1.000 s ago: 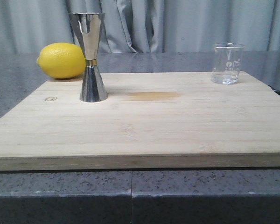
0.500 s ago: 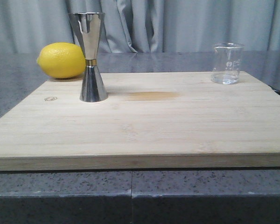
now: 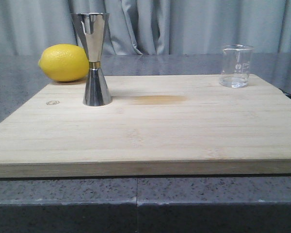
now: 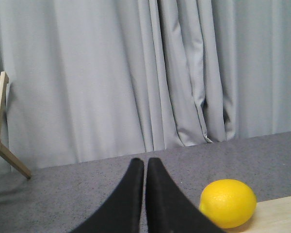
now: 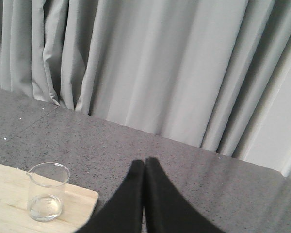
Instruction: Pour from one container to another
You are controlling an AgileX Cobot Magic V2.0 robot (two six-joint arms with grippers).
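Beaker (image 3: 236, 66) upper right on board (image 3: 150, 131), jigger (image 3: 93, 58) upper left — well apart, lemon (image 3: 64, 62) just behind. Left gripper (image 4: 144, 167) and right gripper (image 5: 144, 167) pressed closed, empty. Risks: tall narrow jigger tipping if nudged; spill in transit.

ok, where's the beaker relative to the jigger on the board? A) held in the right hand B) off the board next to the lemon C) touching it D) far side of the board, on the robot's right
D: the beaker stands alone at the board's right rear corner, while the jigger stands near the left rear.
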